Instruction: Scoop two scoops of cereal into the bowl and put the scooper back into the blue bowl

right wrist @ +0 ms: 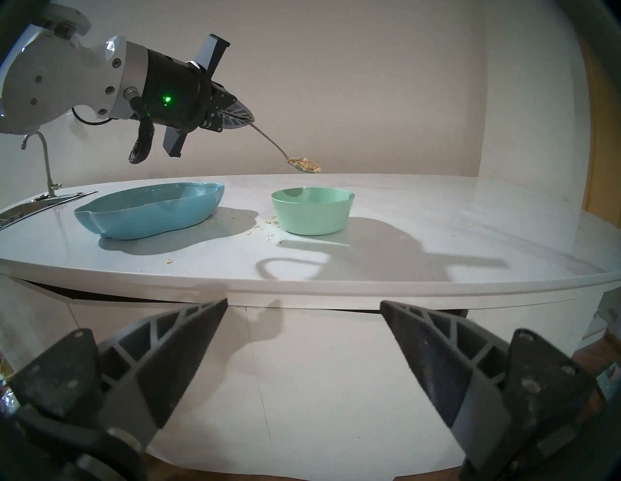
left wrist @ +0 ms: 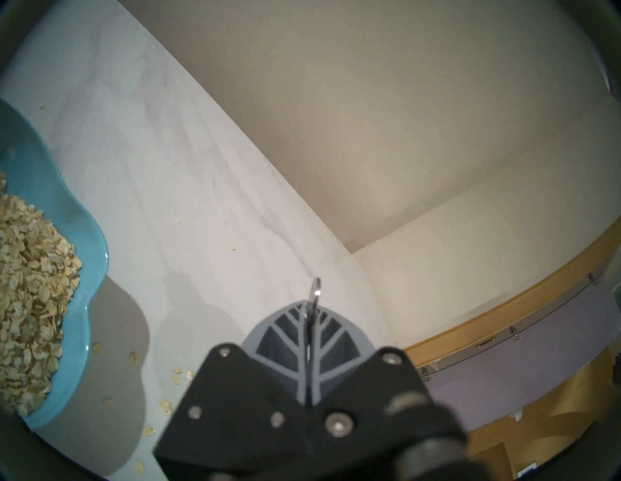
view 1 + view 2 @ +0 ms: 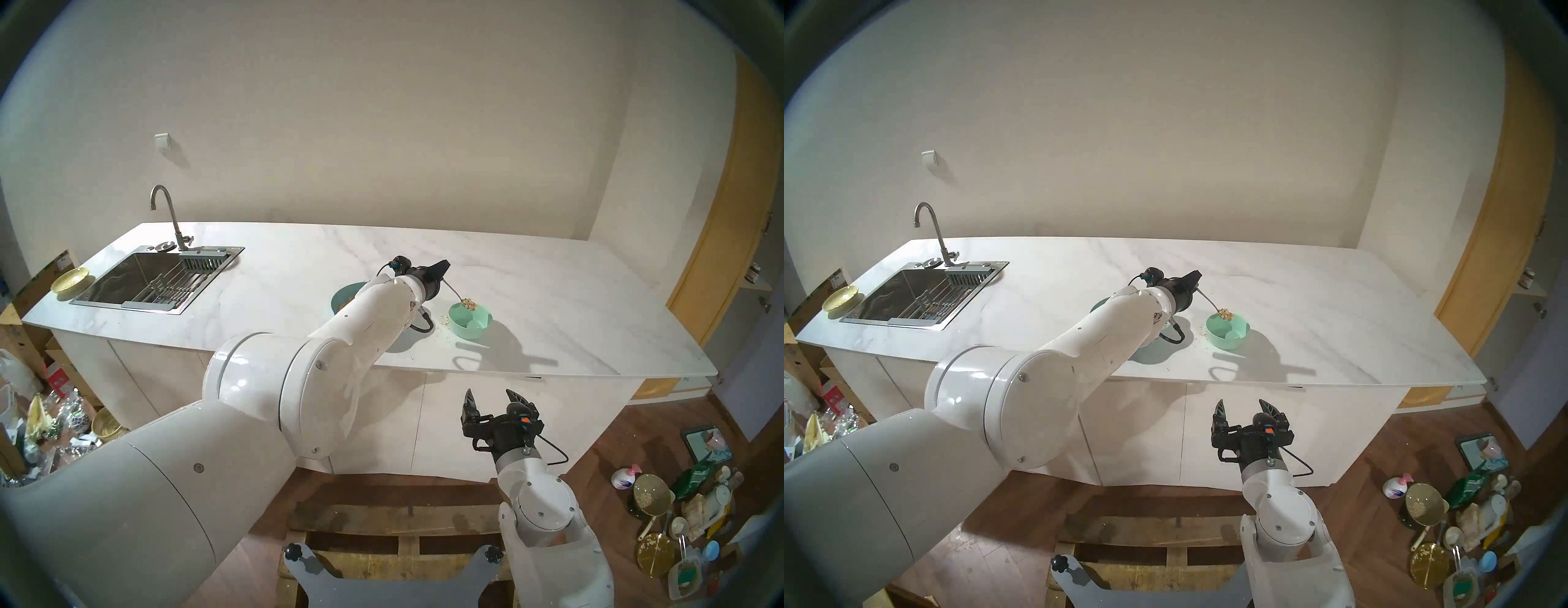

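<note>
Cereal [image 1: 305, 164] rides heaped on the scooper [image 1: 268, 139], clamped by its handle in my left gripper [image 1: 250, 120] — poised above the mint bowl [image 1: 312, 215], over its far rim. Blue bowl [image 1: 151, 215] sits just left, flakes scattered between. My right gripper [image 3: 494, 401] waits short of the counter [image 3: 551, 297] edge — fingers apart.

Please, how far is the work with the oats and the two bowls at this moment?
Done: the left gripper is shut on the spoon, which carries oats. In hand: the load hangs above the mint bowl, not yet tipped; that bowl looks empty. Left: tipping it, any remaining scoop, then returning the spoon to the blue bowl. The right gripper waits open.
</note>
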Controlling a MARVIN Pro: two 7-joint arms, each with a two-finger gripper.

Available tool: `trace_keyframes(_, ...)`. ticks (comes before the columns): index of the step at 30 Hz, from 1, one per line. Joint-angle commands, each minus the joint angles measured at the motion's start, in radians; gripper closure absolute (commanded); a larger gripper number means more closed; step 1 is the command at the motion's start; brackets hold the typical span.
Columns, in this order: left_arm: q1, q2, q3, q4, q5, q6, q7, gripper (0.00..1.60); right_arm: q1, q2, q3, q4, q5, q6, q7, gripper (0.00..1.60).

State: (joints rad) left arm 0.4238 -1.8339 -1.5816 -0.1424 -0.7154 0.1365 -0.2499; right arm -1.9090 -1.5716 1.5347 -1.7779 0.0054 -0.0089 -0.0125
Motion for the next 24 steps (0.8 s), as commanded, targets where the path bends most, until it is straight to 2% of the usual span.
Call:
trace_keyframes(1,-0.038,0.001,0.011,-0.023,0.011,-0.014,-0.029,1.60,0.006,-0.001,0.000,-0.024,0.000,-0.006,-0.001,0.00)
trace_keyframes(19,-0.071,-0.024,0.080,-0.031,0.070,-0.038,-0.001,1.60,0.007,-0.001,0.000,-0.022,0.000,-0.006,0.000,0.00)
trace_keyframes(24,-0.077,-0.028,0.116,-0.030,0.099,-0.043,-0.009,1.60,0.007,-0.001,0.000,-0.022,0.000,-0.006,0.000,0.00)
